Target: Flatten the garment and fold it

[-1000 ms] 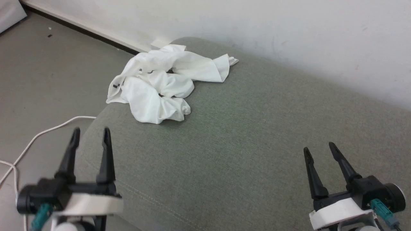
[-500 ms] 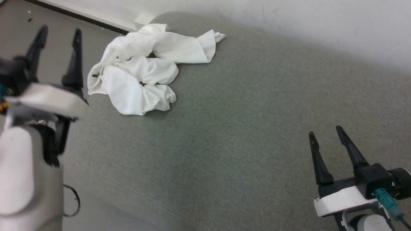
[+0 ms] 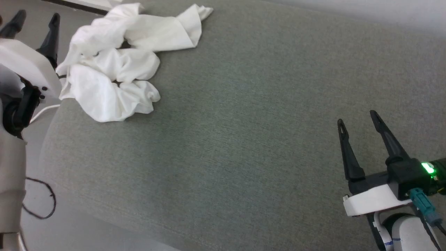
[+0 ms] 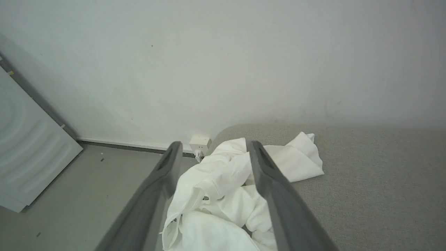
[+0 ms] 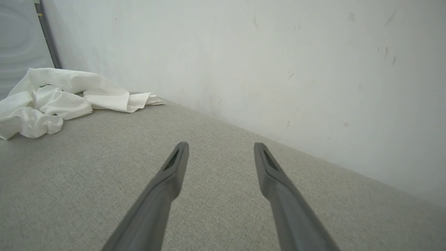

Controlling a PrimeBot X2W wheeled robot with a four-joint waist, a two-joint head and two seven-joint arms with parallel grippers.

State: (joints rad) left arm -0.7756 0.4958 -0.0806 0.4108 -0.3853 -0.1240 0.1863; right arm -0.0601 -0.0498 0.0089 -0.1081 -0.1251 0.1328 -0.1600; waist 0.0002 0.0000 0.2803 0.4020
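So the garment (image 3: 115, 66) is lying in a crumpled white heap at the far left corner of the grey-green cushion (image 3: 244, 146), right by its rounded edge and near the wall (image 4: 223, 62). The left gripper (image 3: 36, 17) is hovering just beside the heap, fingers spread wide and holding nothing. In its wrist view the heap is showing between the two fingers. The right gripper (image 3: 357, 118) is hanging well apart over bare cushion at the near right, also wide open and empty, with a green light (image 3: 428, 168) glowing on its body. Label-wise, a small dark tag (image 4: 205, 198) is peeking out of a fold, but any print is too small to read. A white plug (image 4: 199, 143) is sitting at the wall behind the heap.
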